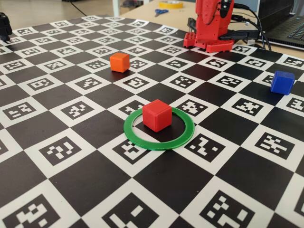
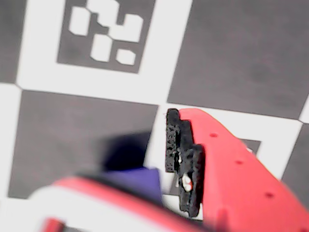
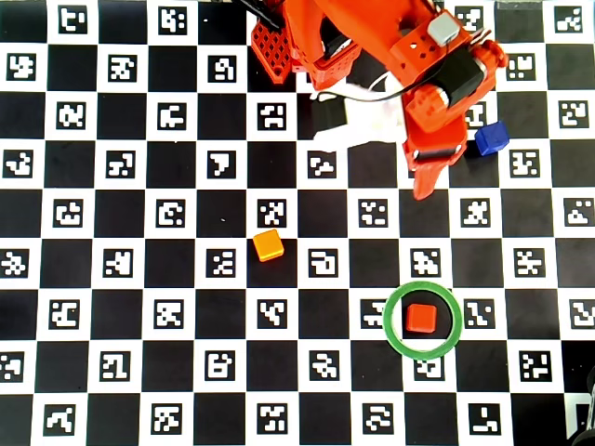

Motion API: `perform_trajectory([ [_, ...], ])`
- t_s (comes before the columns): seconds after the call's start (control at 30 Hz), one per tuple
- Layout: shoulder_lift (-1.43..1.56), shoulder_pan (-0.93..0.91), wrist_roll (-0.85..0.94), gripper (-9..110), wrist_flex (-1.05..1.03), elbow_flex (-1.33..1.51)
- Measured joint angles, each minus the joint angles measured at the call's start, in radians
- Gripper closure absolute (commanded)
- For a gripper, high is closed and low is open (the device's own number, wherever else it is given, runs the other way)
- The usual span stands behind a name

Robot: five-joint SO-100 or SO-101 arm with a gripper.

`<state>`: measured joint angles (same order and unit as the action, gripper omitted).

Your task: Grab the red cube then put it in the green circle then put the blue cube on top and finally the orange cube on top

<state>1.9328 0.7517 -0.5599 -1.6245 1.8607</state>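
The small matte red plastic cube (image 1: pixel 157 115) sits flat on the desk (image 1: pixel 85 180) inside the thin flat green plastic ring (image 1: pixel 142 141), a little off the ring's centre; in the overhead view the red cube (image 3: pixel 421 319) lies wholly within the green ring (image 3: pixel 395 339) without touching its band. The desk is covered by a black-and-white checkerboard sheet printed with square markers.

The small matte orange plastic cube (image 1: pixel 119 62) stands alone on the board, well apart from the ring; in the overhead view the orange cube (image 3: pixel 268 245) is to the left of and above the ring.

The small matte blue plastic cube (image 1: pixel 282 82) rests near the right edge of the fixed view. In the overhead view the blue cube (image 3: pixel 490 138) lies just beside the red printed arm (image 3: pixel 390 46), to the right of the hand (image 3: pixel 423 186), which points down the picture. In the wrist view a blurred blue shape (image 2: pixel 137 181) shows low in the frame, left of the black-padded red finger (image 2: pixel 227 169). I cannot tell whether the hand is apart or together, and the blue cube lies outside it in the overhead view.

Yellow tape (image 1: pixel 170 4) and scissors (image 1: pixel 160 12) lie beyond the board.
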Motion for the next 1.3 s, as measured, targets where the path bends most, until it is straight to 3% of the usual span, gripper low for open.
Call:
perform_trajectory([
  [0.27, 0.012, 0.210, -0.091, 61, 0.117, 0.049],
  [0.87, -0.209, 0.357, -0.275, 60, 0.359, 0.083],
  [1.3, -0.350, 0.463, -0.318, 59, 0.422, 0.072],
])
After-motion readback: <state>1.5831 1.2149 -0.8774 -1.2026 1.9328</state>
